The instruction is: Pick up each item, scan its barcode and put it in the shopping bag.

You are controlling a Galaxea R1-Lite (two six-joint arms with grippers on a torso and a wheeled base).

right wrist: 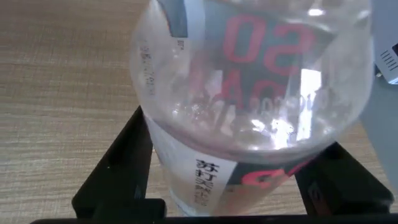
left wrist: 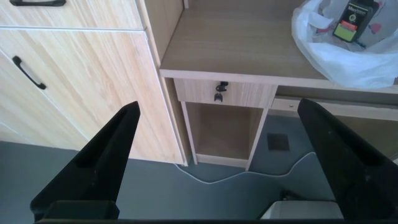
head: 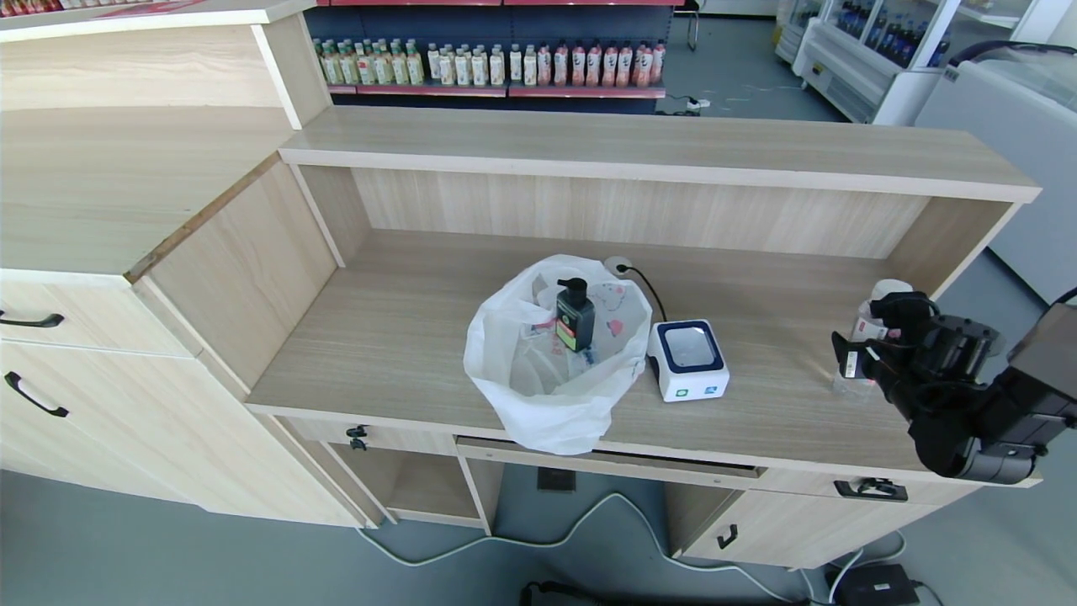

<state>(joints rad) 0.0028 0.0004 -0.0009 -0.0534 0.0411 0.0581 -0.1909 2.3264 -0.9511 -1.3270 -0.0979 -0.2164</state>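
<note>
While the right gripper [head: 871, 347] is closed on the bottle [right wrist: 249, 93], the bottle stands upright, long axis vertical, near the counter's [head: 404, 337] right end. The scanner [head: 688, 358] lies to the robot's left of it, mid-counter, and the bag [head: 538, 404] is just beside the scanner, farther left. The left gripper [left wrist: 217, 162] hangs wide open and empty above the level of the counter's front edge, so the right arm is nearer.

You will find the right gripper [head: 871, 341] matte black and blocky, backed by a dark grey boxy arm link [head: 1043, 362] and a rounded black joint housing [head: 968, 454] (a thin black cable [head: 1067, 295] loops above it). Your left gripper [left wrist: 219, 106] has two flat, black, wedge-shaped fingers [left wrist: 99, 168] tapering toward the tips.
</note>
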